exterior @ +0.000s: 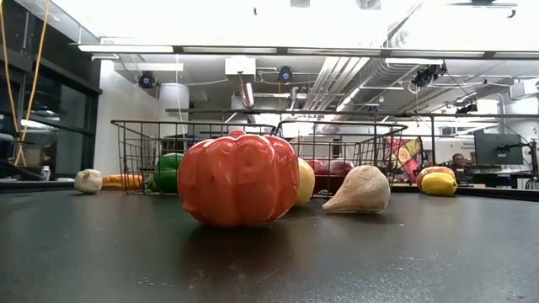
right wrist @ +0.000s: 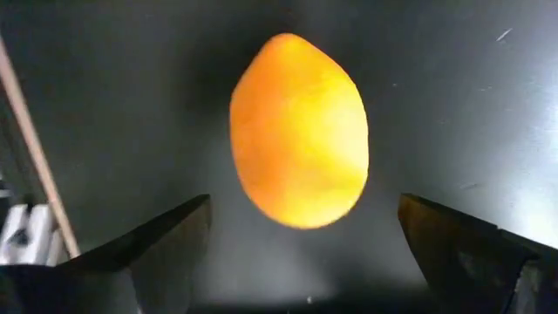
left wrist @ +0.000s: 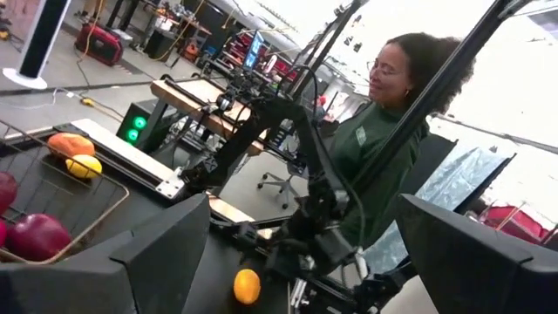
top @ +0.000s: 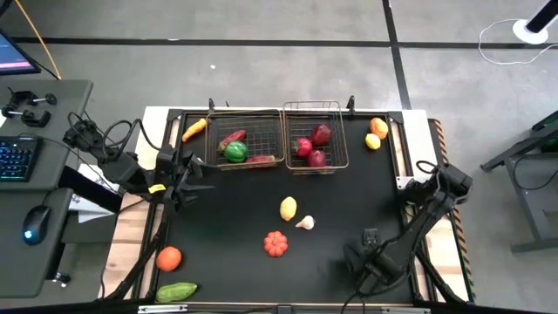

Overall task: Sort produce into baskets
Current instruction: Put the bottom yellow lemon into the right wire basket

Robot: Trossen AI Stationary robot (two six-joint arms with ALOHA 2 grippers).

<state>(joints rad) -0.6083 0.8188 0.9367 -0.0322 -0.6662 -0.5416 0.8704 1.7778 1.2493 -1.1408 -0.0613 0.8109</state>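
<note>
Red tomato (exterior: 238,178) is closest, low in the middle of the black table (top: 227,244), w/ garlic (top: 304,223) & lemon (top: 288,208) just above it. R gripper (right wrist: 303,201), lower right, is wide open & holds nothing. A yellow-orange fruit (right wrist: 299,131) lies on the table past its fingers, not touching. L gripper (left wrist: 303,201), mid left, is wide open too, empty. Baskets (top: 253,166) sit at the top, w/ bare table below them. Orange (top: 168,258) & cucumber (top: 177,291) lie by the lower left edge.
</note>
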